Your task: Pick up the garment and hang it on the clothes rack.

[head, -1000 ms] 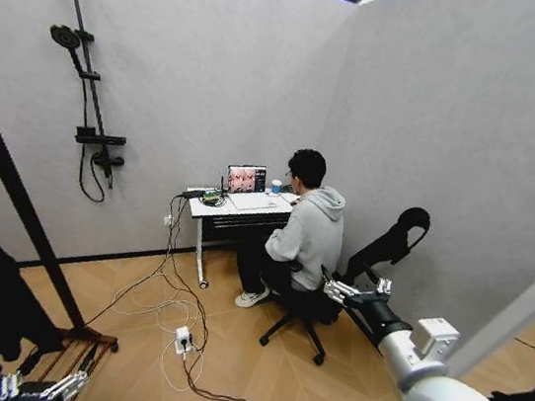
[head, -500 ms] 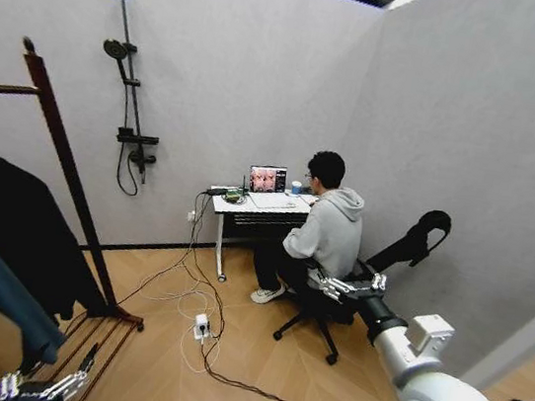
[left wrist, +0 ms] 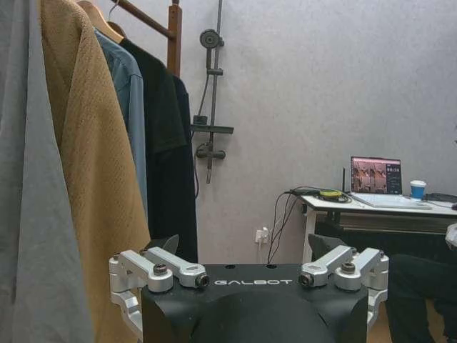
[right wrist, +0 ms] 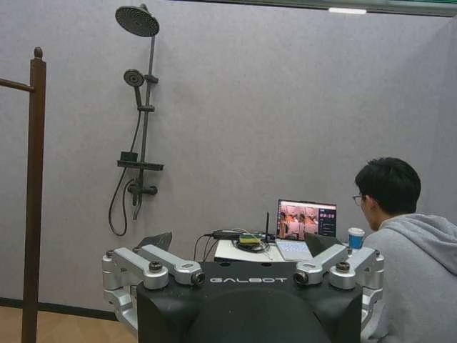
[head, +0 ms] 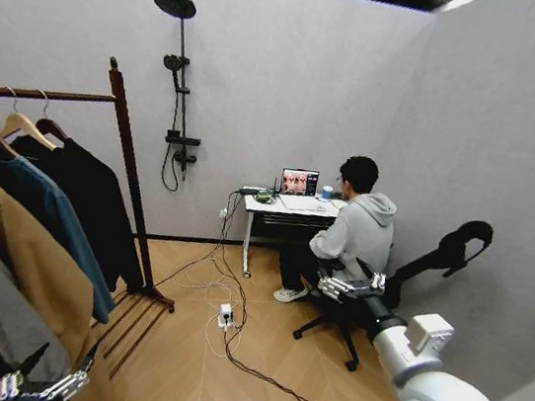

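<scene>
both grippers are open and hold nothing: left gripper low by the clothes, right gripper out front. black garment hangs on the clothes rack, beside a blue shirt.

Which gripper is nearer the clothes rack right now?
Left. The left gripper sits low beside the clothes rack, just below the hanging clothes. The right gripper is held out across the room, toward the desk side.
</scene>
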